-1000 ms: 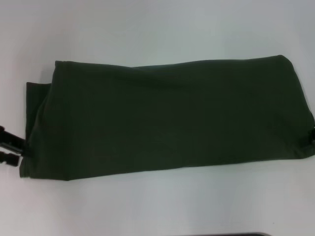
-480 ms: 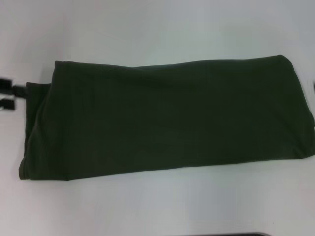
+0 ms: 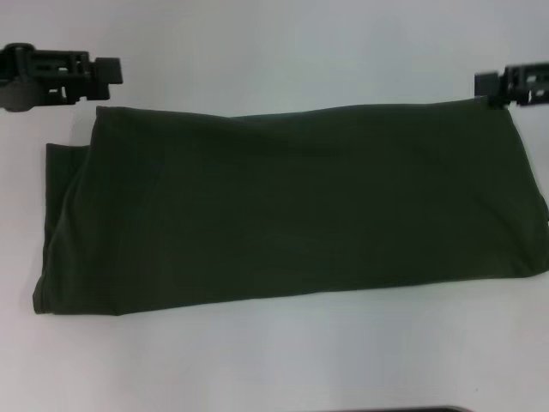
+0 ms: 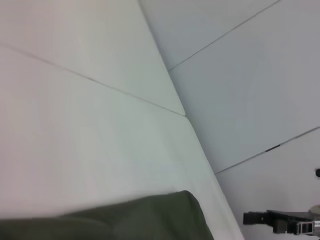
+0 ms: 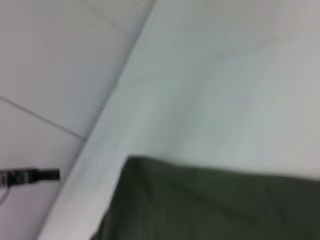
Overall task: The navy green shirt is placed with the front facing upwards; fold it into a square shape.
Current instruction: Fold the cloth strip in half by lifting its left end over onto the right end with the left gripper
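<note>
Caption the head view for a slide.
Navy green shirt folded into a long band on the white table, left tool and right tool at its far corners.

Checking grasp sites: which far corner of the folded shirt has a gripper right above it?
The far right corner of the navy green shirt: the right gripper hovers above it, while the left gripper sits apart from the left corner.
</note>
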`<state>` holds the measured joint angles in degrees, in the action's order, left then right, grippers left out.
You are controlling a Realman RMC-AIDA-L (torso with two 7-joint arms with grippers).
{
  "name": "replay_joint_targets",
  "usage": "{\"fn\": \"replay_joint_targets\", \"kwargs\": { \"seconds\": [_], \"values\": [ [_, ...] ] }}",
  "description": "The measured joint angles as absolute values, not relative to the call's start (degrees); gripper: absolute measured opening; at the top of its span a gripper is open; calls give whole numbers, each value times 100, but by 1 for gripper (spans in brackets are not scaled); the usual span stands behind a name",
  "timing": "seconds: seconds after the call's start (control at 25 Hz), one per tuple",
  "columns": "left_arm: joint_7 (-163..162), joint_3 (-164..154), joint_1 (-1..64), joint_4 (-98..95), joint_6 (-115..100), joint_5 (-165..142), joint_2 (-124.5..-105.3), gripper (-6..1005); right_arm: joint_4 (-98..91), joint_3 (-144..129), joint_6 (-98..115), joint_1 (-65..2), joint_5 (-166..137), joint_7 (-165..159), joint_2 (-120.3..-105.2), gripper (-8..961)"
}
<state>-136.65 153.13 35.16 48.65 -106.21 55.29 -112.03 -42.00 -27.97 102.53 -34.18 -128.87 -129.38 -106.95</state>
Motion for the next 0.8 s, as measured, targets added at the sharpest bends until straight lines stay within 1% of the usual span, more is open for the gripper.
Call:
{"fn": "replay_joint_targets", "kwargs": {
  "seconds": [0.04,0.16,0.32,0.48,0.56,0.68,0.8],
  "values": [
    [-13621,15271,3517,4876,-10582,5532,-11216,551,-4050,-2878,10221,-3447,-12930,-12907,-10637,788],
    [-13610,15160,3520,4882,-10446,5480,-11240,551,-3949,-2977,10218,-3442,-12958,-12874,-10606,770],
    [-14019,15020,3483,4749,-10271,5269,-11197,551,-3941,-3134,10329,-3396,-13228,-13003,-10660,746],
    [-14367,15007,3389,4725,-10166,5164,-11167,551,-3851,-3207,10434,-3389,-13822,-13128,-10789,723],
    [-14430,15003,3364,4724,-10148,5159,-11166,551,-3760,-3208,10441,-3375,-14060,-13173,-10829,711],
    [-14468,14993,3347,4721,-10136,5155,-11163,552,-3690,-3213,10449,-3318,-14248,-13268,-10840,699],
    [-14502,14983,3341,4719,-10098,5155,-11152,552,-3690,-3218,10550,-3232,-14293,-13326,-10788,701]
  ]
}}
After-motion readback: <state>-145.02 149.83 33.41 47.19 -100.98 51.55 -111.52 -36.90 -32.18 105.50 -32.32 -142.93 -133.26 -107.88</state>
